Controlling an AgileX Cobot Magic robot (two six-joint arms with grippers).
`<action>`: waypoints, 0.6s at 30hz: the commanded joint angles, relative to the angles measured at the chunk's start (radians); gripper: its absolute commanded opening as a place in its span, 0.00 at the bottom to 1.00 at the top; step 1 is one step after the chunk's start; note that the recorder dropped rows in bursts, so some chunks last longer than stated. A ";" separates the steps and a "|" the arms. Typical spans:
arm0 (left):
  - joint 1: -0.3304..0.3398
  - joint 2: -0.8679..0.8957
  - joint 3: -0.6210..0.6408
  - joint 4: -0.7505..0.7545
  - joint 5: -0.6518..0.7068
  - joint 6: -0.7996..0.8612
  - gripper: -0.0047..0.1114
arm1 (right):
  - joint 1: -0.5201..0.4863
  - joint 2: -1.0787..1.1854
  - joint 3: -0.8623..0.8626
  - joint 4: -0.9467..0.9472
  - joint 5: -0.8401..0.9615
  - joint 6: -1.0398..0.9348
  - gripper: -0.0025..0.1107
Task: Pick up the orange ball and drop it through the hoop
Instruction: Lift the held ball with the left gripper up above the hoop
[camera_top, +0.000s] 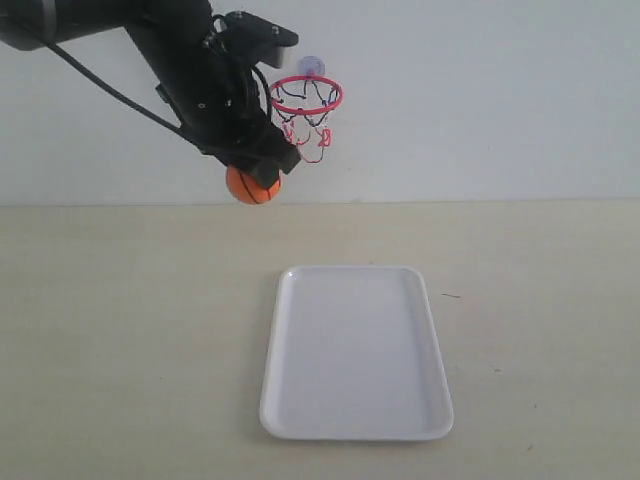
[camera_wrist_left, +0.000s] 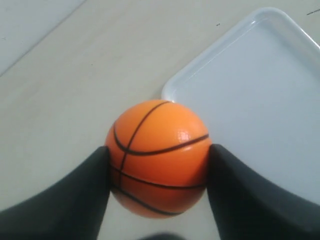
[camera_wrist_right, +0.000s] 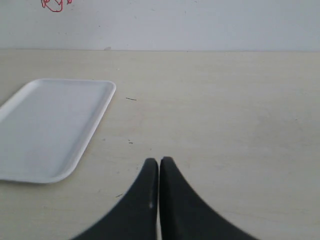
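Note:
The orange ball (camera_top: 251, 186) hangs in the air at the upper left, held by my left gripper (camera_top: 256, 178), which is shut on it. In the left wrist view the ball (camera_wrist_left: 158, 156) sits between the two black fingers (camera_wrist_left: 75, 200), high above the table. The hoop (camera_top: 306, 95), a red ring with a dark and red net, is fixed to the back wall just right of and slightly above the ball. My right gripper (camera_wrist_right: 159, 162) is shut with nothing in it, low over the table; it is out of the exterior view. A scrap of the hoop's net (camera_wrist_right: 56, 5) shows in the right wrist view.
A white tray (camera_top: 356, 352) lies flat on the beige table, below and to the right of the ball. It also shows as the white tray (camera_wrist_left: 250, 100) and the tray (camera_wrist_right: 50, 125). The left arm's black cable (camera_top: 100, 85) loops at the upper left.

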 joint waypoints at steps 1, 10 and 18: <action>0.024 -0.015 0.018 0.003 0.008 -0.060 0.08 | 0.002 -0.005 0.000 -0.002 -0.005 -0.001 0.02; 0.115 -0.069 0.246 0.008 -0.191 -0.108 0.08 | 0.002 -0.005 0.000 -0.002 -0.005 -0.001 0.02; 0.234 -0.249 0.603 -0.127 -1.059 -0.111 0.08 | 0.002 -0.005 0.000 -0.002 -0.005 -0.001 0.02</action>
